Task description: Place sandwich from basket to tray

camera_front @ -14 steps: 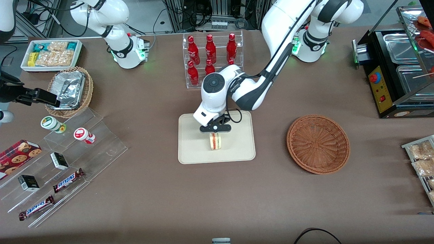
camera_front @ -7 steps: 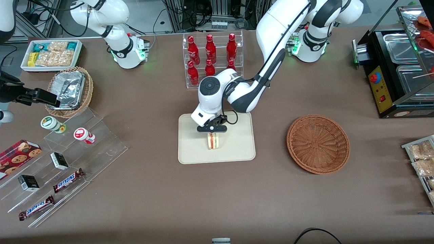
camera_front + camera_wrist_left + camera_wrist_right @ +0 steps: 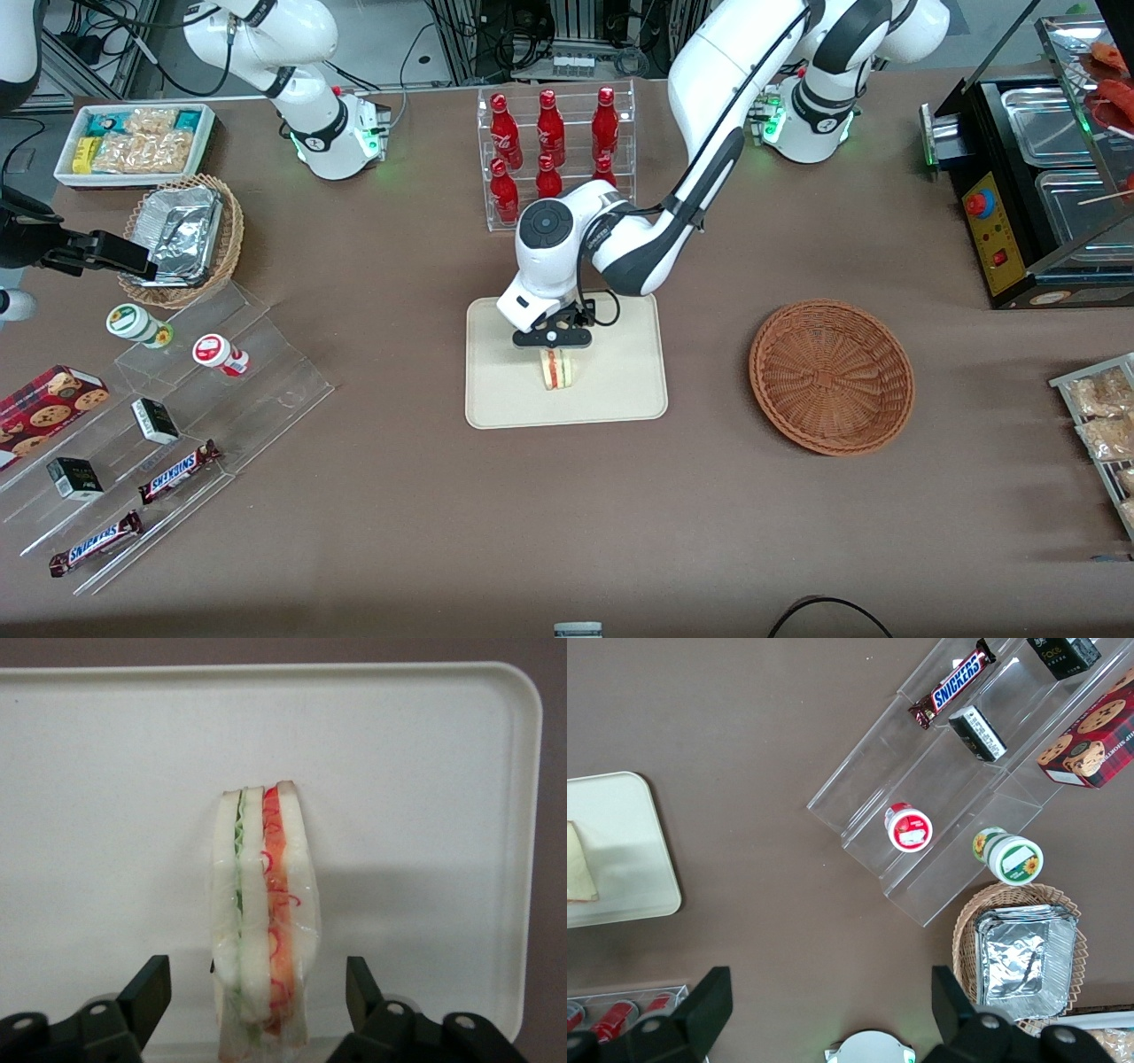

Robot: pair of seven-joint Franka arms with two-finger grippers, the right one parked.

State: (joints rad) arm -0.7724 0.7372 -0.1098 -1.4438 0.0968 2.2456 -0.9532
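The brown table (image 3: 372, 496) fills nearly the whole front view. At the centre of that frame the white left arm (image 3: 700, 151) reaches down from the upper right. The cream-beige tray (image 3: 496, 390) lies flat just below the frame's centre. The reddish-brown wicker basket (image 3: 831, 377) sits right of centre in the frame, toward the working arm's end of the table, well apart from the tray, with nothing in it.

Above the tray in the frame stands a clear rack of red bottles (image 3: 549, 133), farther from the front camera.

The gripper (image 3: 553, 344) hangs over the middle of the tray, directly above the sandwich (image 3: 556, 370). In the wrist view its fingers (image 3: 146, 997) stand apart, one on each side of the sandwich (image 3: 263, 921) with a visible gap on both sides, so nothing is clamped. The sandwich stands on edge on the tray (image 3: 425, 753), its bread, green and red layers running upright, wrapped in clear film.
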